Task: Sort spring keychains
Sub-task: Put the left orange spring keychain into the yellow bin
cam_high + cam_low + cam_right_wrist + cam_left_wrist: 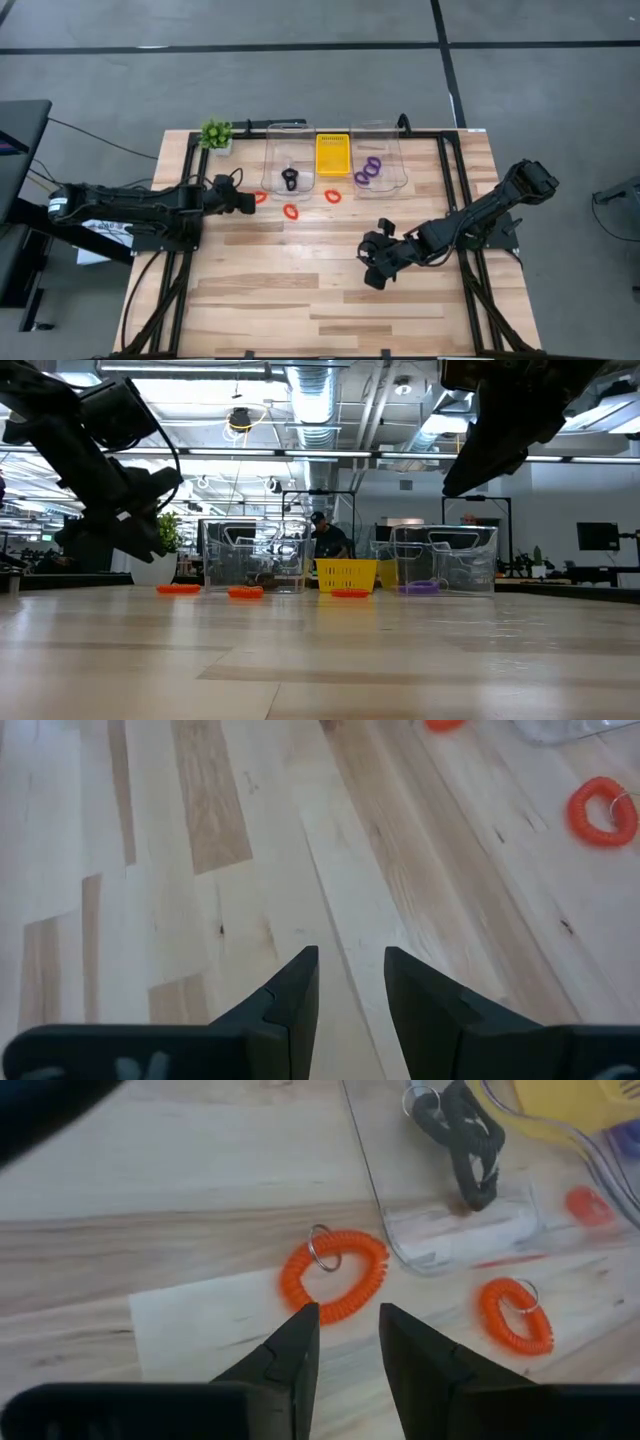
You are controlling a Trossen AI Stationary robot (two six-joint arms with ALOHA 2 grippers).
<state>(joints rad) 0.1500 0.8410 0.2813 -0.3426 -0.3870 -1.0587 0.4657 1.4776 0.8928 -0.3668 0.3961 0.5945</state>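
Just ahead of the left gripper (348, 1342) lay an orange keychain (334, 1276), flat on the wooden table (300, 300) with its metal ring uppermost and close beside the front wall of the left clear container (287, 155). The fingers stood slightly spread and held nothing, their tips just short of the coil's near edge. Two more orange keychains (291, 212) (333, 196) lay on the table in front of the containers; a black keychain (290, 178) sat inside the left container and purple keychains (368, 170) inside the right clear container (378, 155), with a yellow tray (333, 155) between the two. The right gripper (350, 982) waited over bare table well apart from the containers, its fingers likewise parted and empty. A sound grasp would probably require widening the left fingers, straddling one side of the coil, and closing on the cord rather than on the small metal ring, which might slip.
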